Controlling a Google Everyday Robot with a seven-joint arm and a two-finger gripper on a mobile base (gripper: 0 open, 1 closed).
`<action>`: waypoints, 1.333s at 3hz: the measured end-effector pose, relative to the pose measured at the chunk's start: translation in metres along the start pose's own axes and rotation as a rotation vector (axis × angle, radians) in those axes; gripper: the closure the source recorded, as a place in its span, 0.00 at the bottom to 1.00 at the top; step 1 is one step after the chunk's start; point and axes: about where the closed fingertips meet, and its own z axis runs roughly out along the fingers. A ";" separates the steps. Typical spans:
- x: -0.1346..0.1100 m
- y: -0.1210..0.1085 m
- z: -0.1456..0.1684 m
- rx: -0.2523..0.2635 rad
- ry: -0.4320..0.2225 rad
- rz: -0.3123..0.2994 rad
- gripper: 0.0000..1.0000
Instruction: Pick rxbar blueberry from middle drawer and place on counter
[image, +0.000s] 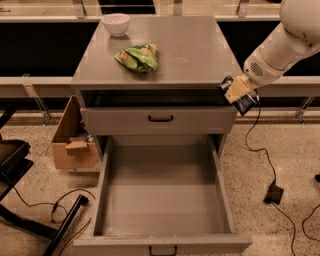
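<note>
I had the gripper (239, 93) hanging just off the right front corner of the bench (195, 55), outside its edge and roughly level with it, with the arm reaching in from the upper right. The jaws were clamped on the rxbar blueberry (246, 103), whose dark wrapper poked out below them at a tilt. That put the bar in the air beside the cabinet, neither in the drawer nor yet on the bench. The middle drawer (162, 200) stood pulled out below with no bar on its grey floor.

I judged the pick finished and the carry to the bench as the step in hand. The next move, as I read it, called for a small lift so the dangling end of the bar would clear the bench edge. After that I would swing left over the top, lower until the bar lay flat, and only then release. The near right part of the bench looked like the best spot. The green chip bag (138, 56) and the white bowl (116, 22) sat well apart from it, toward the left and rear.
</note>
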 end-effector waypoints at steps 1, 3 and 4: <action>-0.046 -0.024 -0.013 0.028 -0.063 0.028 1.00; -0.097 -0.065 0.021 -0.039 -0.075 0.113 1.00; -0.136 -0.073 0.015 -0.050 -0.190 0.129 1.00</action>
